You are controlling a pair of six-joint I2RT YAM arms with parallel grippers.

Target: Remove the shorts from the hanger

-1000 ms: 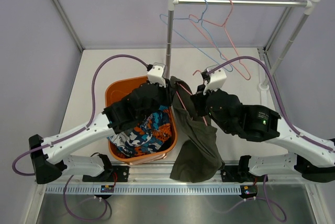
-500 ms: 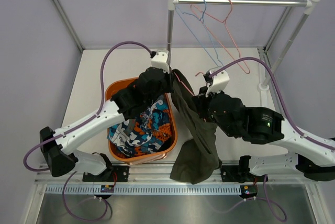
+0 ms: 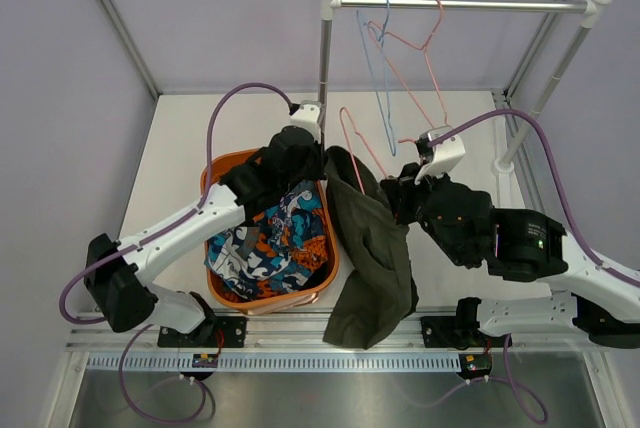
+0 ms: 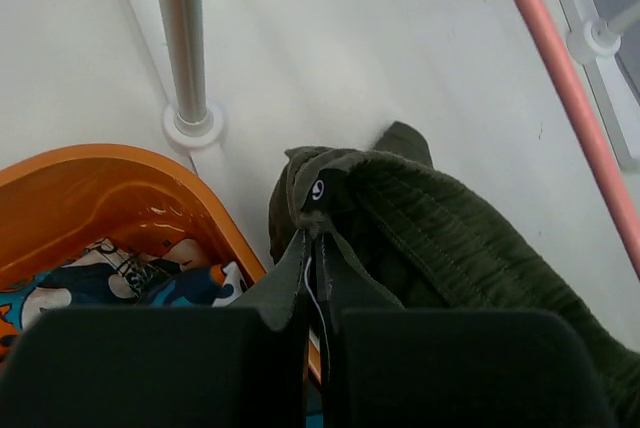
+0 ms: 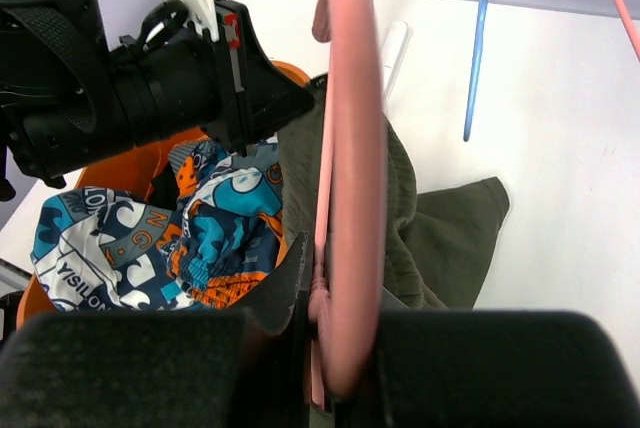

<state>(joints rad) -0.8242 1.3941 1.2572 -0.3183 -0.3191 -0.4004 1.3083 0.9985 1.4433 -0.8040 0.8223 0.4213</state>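
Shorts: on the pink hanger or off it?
Apparently on: shorts drape both sides of the hanger held in the right hand; left hand pinches the waistband.

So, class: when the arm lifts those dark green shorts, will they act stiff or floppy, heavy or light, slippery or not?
Probably floppy: the shorts sag in loose folds below the left gripper. Likely light, since the hanger and one pinch at the waistband seem to carry them. That ribbed waistband probably resists slipping.
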